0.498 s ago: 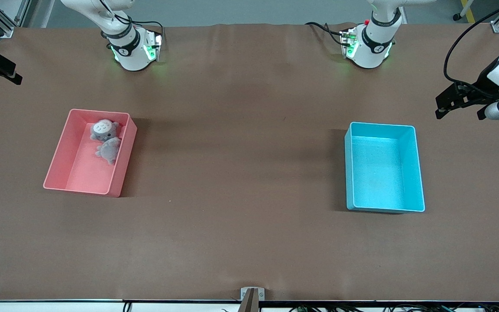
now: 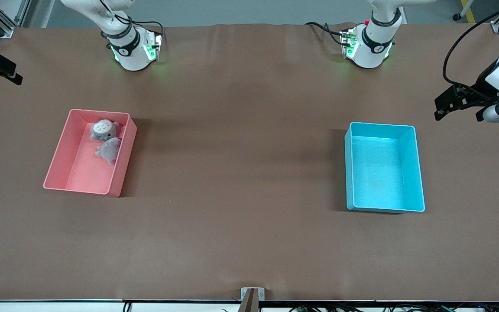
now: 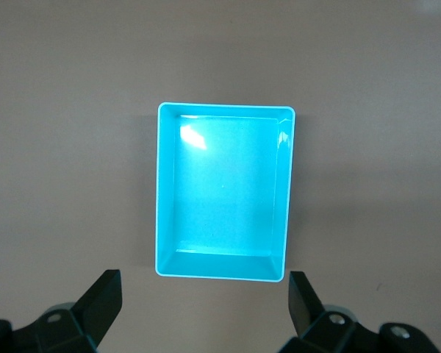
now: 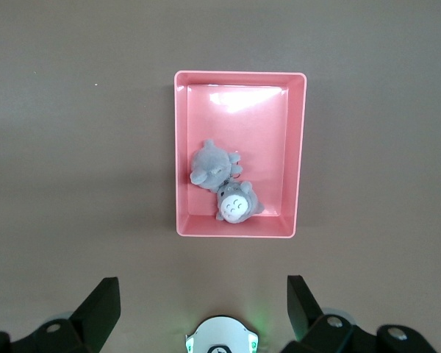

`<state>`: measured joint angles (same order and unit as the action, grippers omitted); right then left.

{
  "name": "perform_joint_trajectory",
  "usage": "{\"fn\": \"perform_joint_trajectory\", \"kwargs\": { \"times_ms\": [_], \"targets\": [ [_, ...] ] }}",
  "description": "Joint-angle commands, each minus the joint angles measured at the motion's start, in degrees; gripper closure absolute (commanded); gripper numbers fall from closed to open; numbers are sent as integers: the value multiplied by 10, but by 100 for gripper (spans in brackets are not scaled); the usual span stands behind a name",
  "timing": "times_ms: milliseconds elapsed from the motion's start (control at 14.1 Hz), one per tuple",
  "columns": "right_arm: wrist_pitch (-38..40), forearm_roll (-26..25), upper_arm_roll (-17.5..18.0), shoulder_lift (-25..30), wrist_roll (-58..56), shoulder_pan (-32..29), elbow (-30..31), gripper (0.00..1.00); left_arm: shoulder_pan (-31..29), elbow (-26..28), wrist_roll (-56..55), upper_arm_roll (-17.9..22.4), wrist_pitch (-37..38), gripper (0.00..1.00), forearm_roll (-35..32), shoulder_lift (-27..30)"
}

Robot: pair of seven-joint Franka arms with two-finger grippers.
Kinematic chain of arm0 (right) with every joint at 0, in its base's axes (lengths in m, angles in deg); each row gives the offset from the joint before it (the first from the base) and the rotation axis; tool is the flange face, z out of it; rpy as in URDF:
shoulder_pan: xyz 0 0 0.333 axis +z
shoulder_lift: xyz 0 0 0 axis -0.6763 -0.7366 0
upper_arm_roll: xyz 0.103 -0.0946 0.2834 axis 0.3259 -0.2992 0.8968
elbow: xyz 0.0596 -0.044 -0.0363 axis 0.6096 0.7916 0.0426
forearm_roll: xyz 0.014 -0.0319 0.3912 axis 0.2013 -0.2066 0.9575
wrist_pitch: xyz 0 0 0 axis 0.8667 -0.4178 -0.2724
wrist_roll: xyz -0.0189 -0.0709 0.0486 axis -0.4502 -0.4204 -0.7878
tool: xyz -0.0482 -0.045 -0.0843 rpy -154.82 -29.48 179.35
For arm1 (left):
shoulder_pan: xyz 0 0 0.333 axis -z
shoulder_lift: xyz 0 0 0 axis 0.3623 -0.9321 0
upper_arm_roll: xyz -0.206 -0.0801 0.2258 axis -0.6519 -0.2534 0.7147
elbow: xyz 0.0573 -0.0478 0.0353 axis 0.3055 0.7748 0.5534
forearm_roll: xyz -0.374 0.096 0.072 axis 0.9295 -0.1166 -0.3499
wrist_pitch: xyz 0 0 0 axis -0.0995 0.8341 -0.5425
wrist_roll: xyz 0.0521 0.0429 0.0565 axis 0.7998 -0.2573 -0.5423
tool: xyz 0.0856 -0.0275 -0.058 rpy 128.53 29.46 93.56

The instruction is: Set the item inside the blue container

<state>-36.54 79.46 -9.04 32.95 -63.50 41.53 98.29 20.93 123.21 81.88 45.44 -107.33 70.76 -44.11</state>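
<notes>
The blue container (image 2: 383,173) (image 3: 224,195) stands empty toward the left arm's end of the table. Two grey plush toys lie in a pink bin (image 2: 74,173) (image 4: 272,147), in the corner nearest the right arm's base. One plush shows a white belly (image 2: 103,128) (image 4: 236,204). The other (image 2: 109,149) (image 4: 211,166) lies against it. My left gripper (image 2: 457,106) (image 3: 203,283) hangs open high over the table beside the blue container. High above the pink bin, my right gripper (image 2: 0,69) (image 4: 201,285) is open too. Neither holds anything.
The brown table top (image 2: 241,173) stretches between the two bins. The right arm's base (image 2: 132,47) (image 4: 220,340) and the left arm's base (image 2: 368,45) stand along the table's edge farthest from the front camera.
My left gripper has barely moved. The right gripper, the bins and the toys have not moved.
</notes>
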Motion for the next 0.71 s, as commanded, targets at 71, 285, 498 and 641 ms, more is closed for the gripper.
{"fn": "perform_joint_trajectory", "kwargs": {
  "times_ms": [71, 285, 498, 641],
  "targets": [
    [0, -4, -3, -5, -5, 4, -8, 0, -4, -11, 10, 0, 8, 0, 5, -9],
    [-22, -3, -2, -5, -20, 5, -7, 0, -4, -8, 10, 0, 8, 0, 6, -11],
    [-26, 2, -3, -5, -37, 2, -7, 0, -4, -4, 10, 0, 9, 0, 6, -11],
    [-23, 11, -4, -5, -32, 0, -8, 0, -4, -3, 10, 0, 10, 0, 6, -11]
  ]
}}
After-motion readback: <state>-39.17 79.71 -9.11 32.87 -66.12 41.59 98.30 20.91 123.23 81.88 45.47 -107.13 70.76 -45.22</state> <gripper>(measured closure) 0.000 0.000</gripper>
